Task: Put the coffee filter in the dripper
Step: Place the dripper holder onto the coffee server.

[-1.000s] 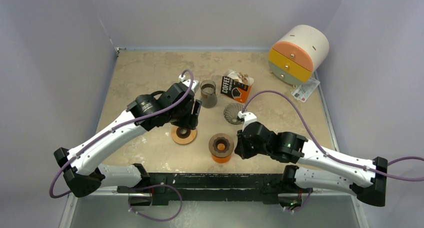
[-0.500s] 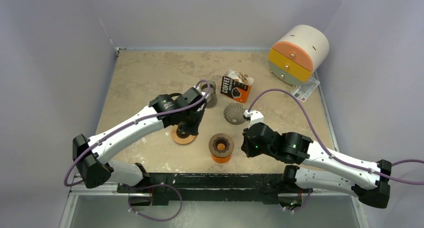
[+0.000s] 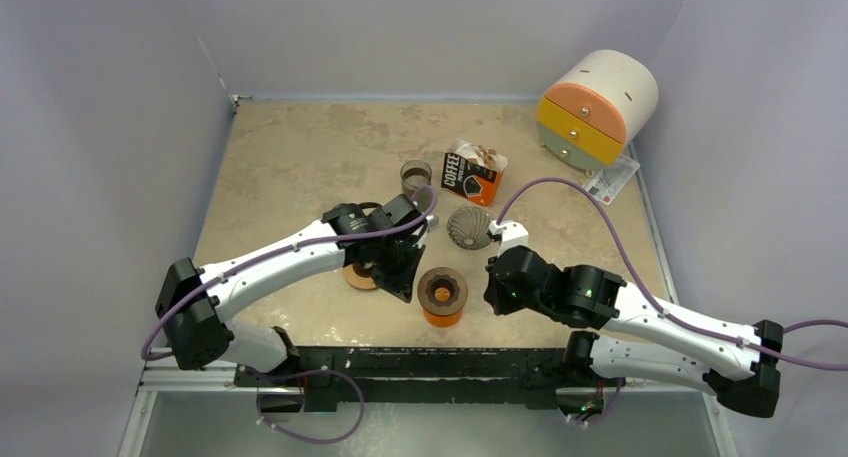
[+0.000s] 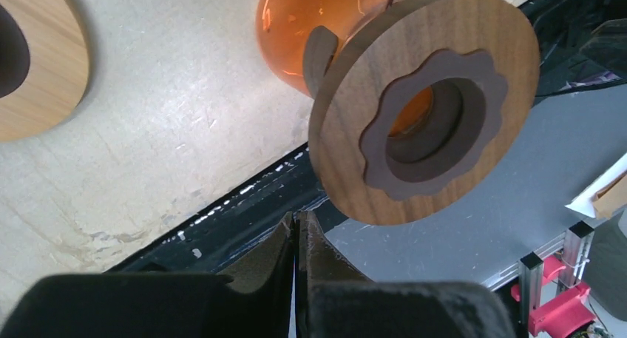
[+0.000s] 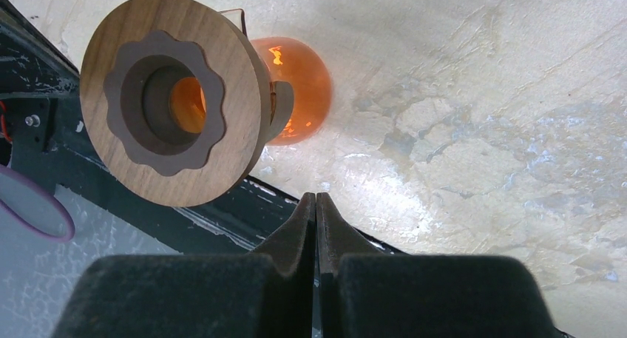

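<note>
Left gripper (image 4: 297, 223) swung in beside dripper (image 3: 442, 295), jaws snapped shut on nothing
Right gripper (image 5: 316, 201) on dripper's other side, also pinched shut & empty. Coffee filter (image 3: 488, 160) looks still in its box (image 3: 468, 175) at the back, well apart from both; pick not begun, prob. dripper gets handled first

You see the left gripper (image 4: 297, 223) at the bottom of the view, its jaws pressed together with nothing between them. Just above and to the right of its tips stands the dripper (image 4: 414, 109), with its wooden collar (image 4: 347, 168) turned toward you. A darker scalloped inset rings the collar's hole, and orange glass shows through it and behind it. The handle (image 4: 316, 57) is on the dripper's left. A second wooden disc (image 4: 44, 72) lies at the upper left, well apart, on the pale table (image 4: 170, 131). The table's dark edge (image 4: 222, 227) runs behind the fingers.
</note>
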Available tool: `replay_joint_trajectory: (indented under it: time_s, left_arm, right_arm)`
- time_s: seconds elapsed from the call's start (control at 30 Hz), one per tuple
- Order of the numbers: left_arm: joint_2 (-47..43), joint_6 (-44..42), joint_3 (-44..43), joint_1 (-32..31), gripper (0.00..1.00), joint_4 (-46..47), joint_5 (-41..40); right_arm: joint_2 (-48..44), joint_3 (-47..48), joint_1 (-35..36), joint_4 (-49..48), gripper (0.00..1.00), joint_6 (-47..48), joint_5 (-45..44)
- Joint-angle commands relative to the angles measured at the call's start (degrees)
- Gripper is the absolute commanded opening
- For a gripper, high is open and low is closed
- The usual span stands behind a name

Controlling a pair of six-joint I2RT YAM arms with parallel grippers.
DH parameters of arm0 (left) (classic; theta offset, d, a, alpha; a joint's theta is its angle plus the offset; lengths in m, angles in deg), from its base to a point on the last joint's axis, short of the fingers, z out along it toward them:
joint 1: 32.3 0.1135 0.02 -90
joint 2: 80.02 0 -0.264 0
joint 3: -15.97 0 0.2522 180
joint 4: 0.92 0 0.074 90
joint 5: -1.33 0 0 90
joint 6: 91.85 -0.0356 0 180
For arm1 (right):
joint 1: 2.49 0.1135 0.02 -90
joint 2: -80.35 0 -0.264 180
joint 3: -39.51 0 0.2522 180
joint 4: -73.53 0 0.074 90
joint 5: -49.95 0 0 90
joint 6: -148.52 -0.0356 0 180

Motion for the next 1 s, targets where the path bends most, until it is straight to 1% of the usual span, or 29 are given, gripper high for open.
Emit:
replay_joint_trajectory:
  time_s: [0.0,0.27,0.67,0.97]
  left_arm:
    - [0.3,1.0,0.6,-0.3,0.0,3.1,3.9]
    - [0.5,1.6,1.1,-0.5,0.0,5.5,5.0]
    - [1.4,1.2,-0.6,-0.5,0.0,5.8,4.2]
    - [0.0,0.6,-2.8,-0.5,0.0,-0.3,-4.0]
  right_arm:
    - [-0.7,1.7,0.3,0.7,0.0,-0.7,-2.2]
    - [-1.4,1.3,0.3,1.1,0.0,-1.2,-2.6]
    - [-2.9,0.7,0.3,2.1,0.0,-2.1,-3.1]
    - [-3.4,1.1,0.3,2.6,0.0,-2.1,-3.5]
